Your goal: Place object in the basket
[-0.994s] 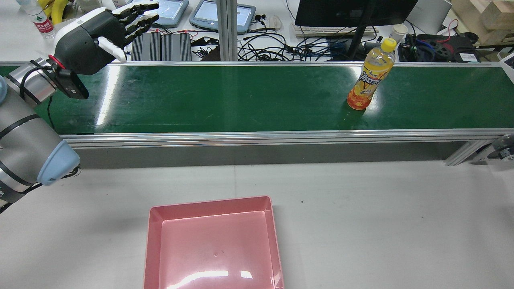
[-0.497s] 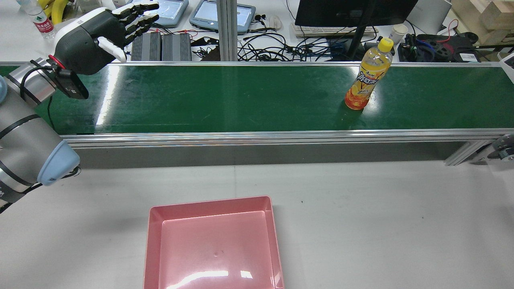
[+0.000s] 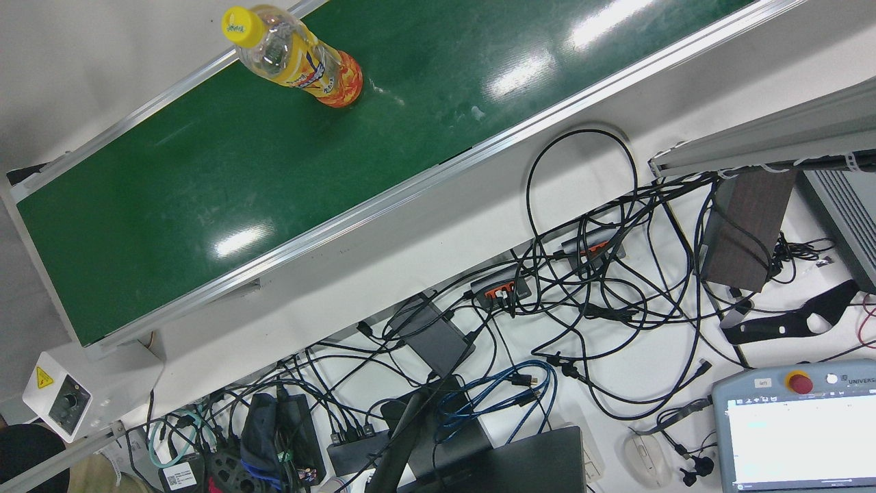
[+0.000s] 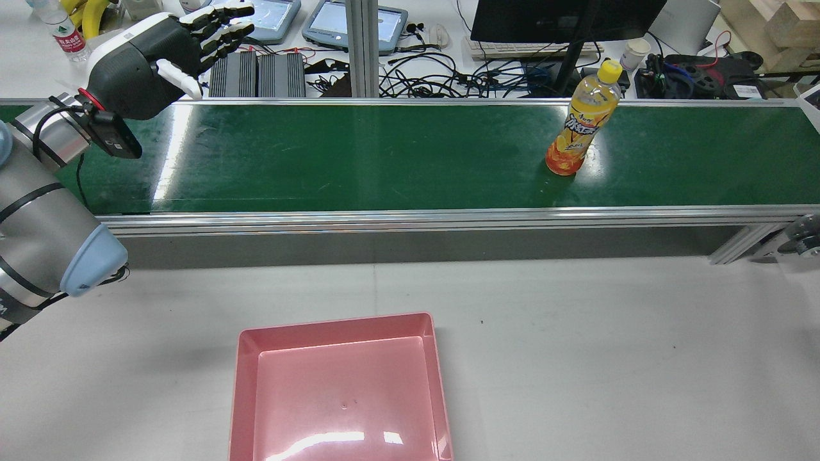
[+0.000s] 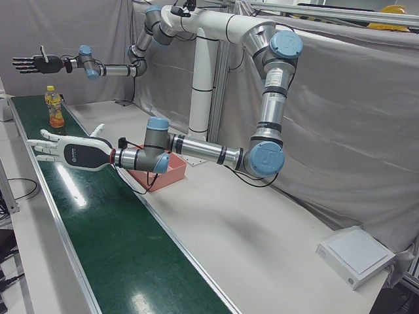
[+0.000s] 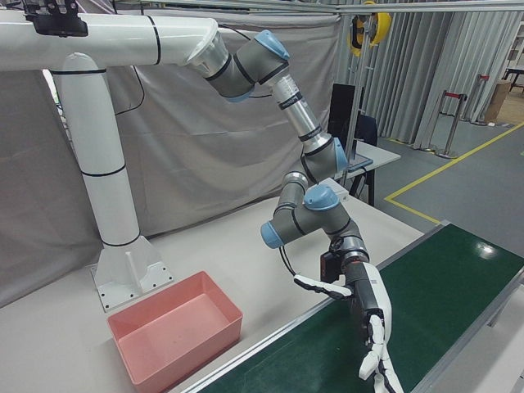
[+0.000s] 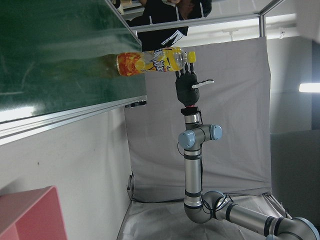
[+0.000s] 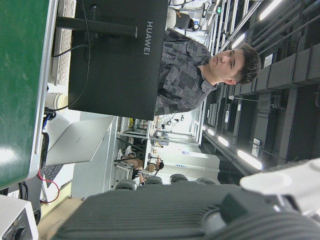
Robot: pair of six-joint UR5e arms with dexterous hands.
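An orange drink bottle (image 4: 580,128) with a yellow cap stands upright on the green conveyor belt (image 4: 352,153), toward its right end; it also shows as the bottle (image 3: 294,55), (image 5: 55,108), (image 7: 150,62). My left hand (image 4: 166,54) hovers open above the belt's left end, fingers spread, far from the bottle; the same hand (image 5: 69,152), (image 6: 368,327) shows from both front corners. My right hand (image 5: 33,63), (image 7: 187,85) is raised open beyond the bottle and holds nothing. The pink basket (image 4: 333,323), (image 6: 176,340) sits empty on the white table in front of the belt.
Beyond the belt lies a desk with a monitor (image 4: 564,19), tangled cables (image 3: 582,274) and teach pendants (image 4: 355,25). A person (image 8: 190,70) stands behind the monitor. The white pedestal (image 5: 203,78) rises behind the basket.
The bottle has moved a little to the left along the belt, toward my left hand. Neither hand has moved.
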